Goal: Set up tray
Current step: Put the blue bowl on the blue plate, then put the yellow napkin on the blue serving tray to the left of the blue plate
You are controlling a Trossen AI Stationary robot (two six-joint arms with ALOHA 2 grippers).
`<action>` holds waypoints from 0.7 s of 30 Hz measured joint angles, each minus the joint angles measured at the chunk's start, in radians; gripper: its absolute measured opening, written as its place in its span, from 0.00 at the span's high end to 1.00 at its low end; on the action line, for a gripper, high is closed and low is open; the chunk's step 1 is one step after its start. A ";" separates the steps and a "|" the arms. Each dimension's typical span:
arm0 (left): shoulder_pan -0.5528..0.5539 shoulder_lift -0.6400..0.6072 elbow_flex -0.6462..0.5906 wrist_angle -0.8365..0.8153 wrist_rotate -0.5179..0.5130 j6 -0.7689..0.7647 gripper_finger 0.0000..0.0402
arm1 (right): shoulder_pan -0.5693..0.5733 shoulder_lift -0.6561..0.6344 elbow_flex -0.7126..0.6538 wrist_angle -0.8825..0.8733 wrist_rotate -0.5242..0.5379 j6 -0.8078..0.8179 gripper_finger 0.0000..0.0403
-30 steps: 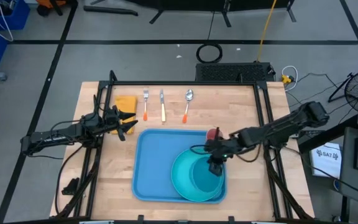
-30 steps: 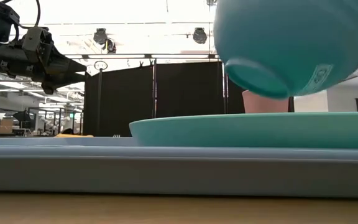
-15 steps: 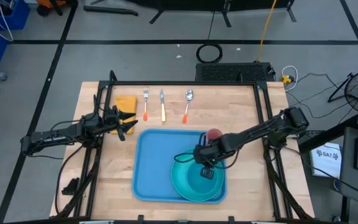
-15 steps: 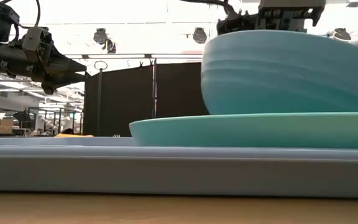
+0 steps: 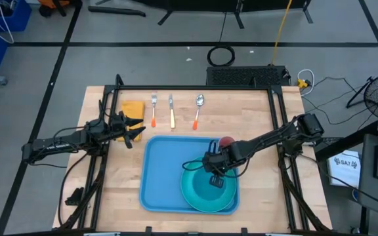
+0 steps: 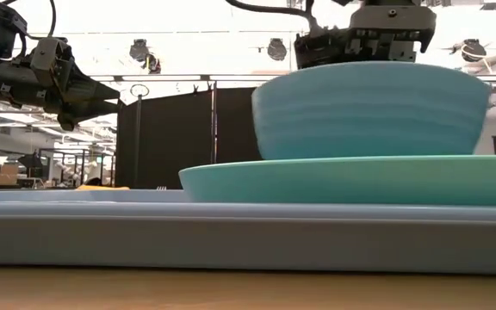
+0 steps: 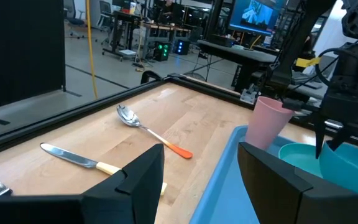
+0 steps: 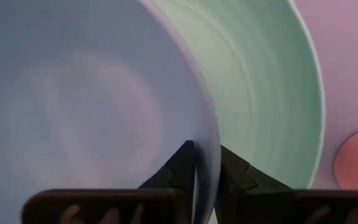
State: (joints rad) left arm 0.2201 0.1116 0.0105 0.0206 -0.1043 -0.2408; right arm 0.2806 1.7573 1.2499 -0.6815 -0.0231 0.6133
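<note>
The sky-blue tray (image 5: 161, 172) lies flat on the wooden table. A round teal plate (image 5: 192, 193) rests on the tray's right half, and a blue bowl (image 6: 368, 112) stands upright on the plate. My right gripper (image 5: 214, 177) is shut on the bowl, above it (image 6: 364, 39). A pink cup (image 5: 226, 141) stands at the tray's far right corner. My left gripper (image 5: 133, 129) hovers open above the table left of the tray, touching nothing. My right gripper pinches the bowl's rim (image 8: 205, 152), one finger (image 8: 180, 165) inside the bowl and the other (image 8: 234, 175) outside. The fingers come from above, pointing down. The bowl sits upright with its base on the teal plate (image 6: 351, 181).
A yellow napkin (image 5: 133, 108), a fork (image 5: 154, 110), a knife (image 5: 171, 111) and an orange-handled spoon (image 5: 197, 110) lie in a row on the table beyond the tray. Black frame rails run along the table's edges. Bare tray floor lies left of the plate.
My right gripper has carried the bowl down and toward the table's left, still shut on its rim. The bowl, lifted and tilted a second ago, now stands upright on the teal plate. The left arm has kept still.
</note>
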 joint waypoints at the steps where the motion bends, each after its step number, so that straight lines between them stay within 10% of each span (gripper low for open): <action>1: 0.000 0.000 0.000 0.000 0.000 0.000 0.48 | 0.000 0.000 0.000 0.000 -0.001 -0.003 0.91; 21: 0.000 0.000 0.000 0.000 0.001 0.001 0.48 | 0.009 -0.234 -0.001 0.059 0.102 -0.060 0.80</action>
State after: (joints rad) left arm 0.2203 0.1116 0.0108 0.0204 -0.1036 -0.2401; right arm 0.2898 1.5238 1.2488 -0.6223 0.0789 0.5533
